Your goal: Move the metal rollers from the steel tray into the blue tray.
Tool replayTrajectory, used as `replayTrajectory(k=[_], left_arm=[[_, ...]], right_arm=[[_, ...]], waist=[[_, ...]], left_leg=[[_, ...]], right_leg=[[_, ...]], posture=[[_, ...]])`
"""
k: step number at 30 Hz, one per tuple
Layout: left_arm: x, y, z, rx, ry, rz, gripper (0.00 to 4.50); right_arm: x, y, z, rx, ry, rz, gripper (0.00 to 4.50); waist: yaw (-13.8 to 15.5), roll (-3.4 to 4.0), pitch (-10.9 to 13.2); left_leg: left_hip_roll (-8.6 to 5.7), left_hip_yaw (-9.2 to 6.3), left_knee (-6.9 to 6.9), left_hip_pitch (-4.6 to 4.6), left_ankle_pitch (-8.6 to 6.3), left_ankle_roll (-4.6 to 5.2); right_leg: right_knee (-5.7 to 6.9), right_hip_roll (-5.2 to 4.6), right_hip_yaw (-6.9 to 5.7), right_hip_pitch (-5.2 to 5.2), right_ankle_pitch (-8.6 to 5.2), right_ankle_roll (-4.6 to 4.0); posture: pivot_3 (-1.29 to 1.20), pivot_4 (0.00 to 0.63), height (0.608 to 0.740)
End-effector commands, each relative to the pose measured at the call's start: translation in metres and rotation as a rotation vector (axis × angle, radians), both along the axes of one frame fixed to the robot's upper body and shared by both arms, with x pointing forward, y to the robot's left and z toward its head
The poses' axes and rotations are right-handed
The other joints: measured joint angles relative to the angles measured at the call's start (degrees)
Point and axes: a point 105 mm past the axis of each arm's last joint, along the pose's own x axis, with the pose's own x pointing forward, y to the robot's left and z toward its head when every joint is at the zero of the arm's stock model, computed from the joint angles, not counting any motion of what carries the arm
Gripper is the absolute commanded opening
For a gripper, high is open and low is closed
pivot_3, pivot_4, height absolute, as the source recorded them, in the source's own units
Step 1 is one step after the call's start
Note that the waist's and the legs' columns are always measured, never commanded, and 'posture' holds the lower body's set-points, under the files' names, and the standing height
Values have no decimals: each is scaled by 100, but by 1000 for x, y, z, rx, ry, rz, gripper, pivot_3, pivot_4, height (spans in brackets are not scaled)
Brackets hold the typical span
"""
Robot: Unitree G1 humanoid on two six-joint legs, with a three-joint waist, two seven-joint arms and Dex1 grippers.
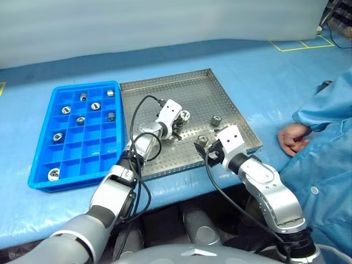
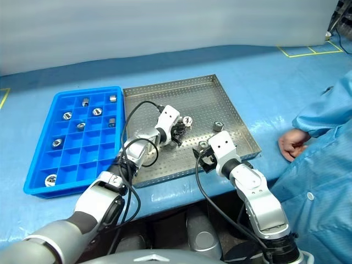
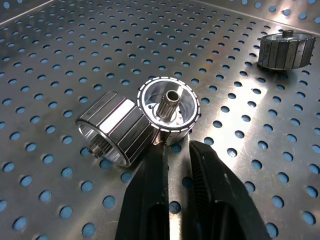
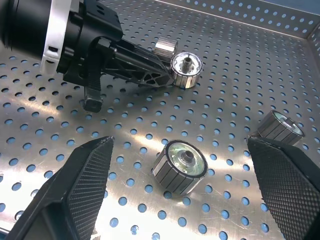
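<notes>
Nearest, the right gripper is held low over the near part of the steel tray, its fingers spread wide to either side of a roller standing upright between them without being touched; judging by this, that roller is lined up for a later pick. A second roller sits at about two o'clock from it.

Toward the tray's middle, the left gripper is angled down onto two rollers that touch each other. Its fingers are drawn almost together, with a thin gap left between them, and their tips are set against the lower rim of the upright roller; whether the rim is pinched cannot be told. The other roller lies at nine o'clock from it.

At nine o'clock of the steel tray, touching its edge, the blue tray is seen with eight rollers already placed singly in compartments.

At three o'clock, a person's hand is rested on the table, well apart from the trays.
</notes>
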Motion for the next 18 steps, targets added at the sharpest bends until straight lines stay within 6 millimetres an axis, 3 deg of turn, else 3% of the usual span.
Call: replayTrajectory(k=[1,4,7,12,18], left_arm=[[-3,-6,30,-97,-68,-71,31],[-5,0,37,-108,-90,-100,31],[-3,5,44,-94,-135,-109,576],[9,8,46,-55,-166,-39,2230],[20,-3,42,-8,-171,-11,4200]], right_arm=[[3,0,13,5,-64,-5,4500],[3,0,12,5,-62,-4,4500],[3,3,12,8,-60,6,4500],[4,4,13,11,-63,6,4500],[2,2,12,11,-62,-4,4500]], waist=[[-20,0,0],[-26,0,0],[-37,0,0],[-19,0,0],[-37,0,0]], left_leg=[[0,0,0,0,0,0],[0,0,-2,0,0,0],[1,0,-2,4,0,0],[0,0,-1,1,0,0],[-3,-1,-1,-1,0,0]], right_leg=[[0,0,0,0,0,0],[0,0,0,-1,0,0],[1,0,1,1,0,0],[0,0,1,1,0,0],[-1,0,2,0,-2,4]], posture=[[-243,150,740],[-237,150,740],[-233,150,740],[-239,150,740],[-264,150,740]])
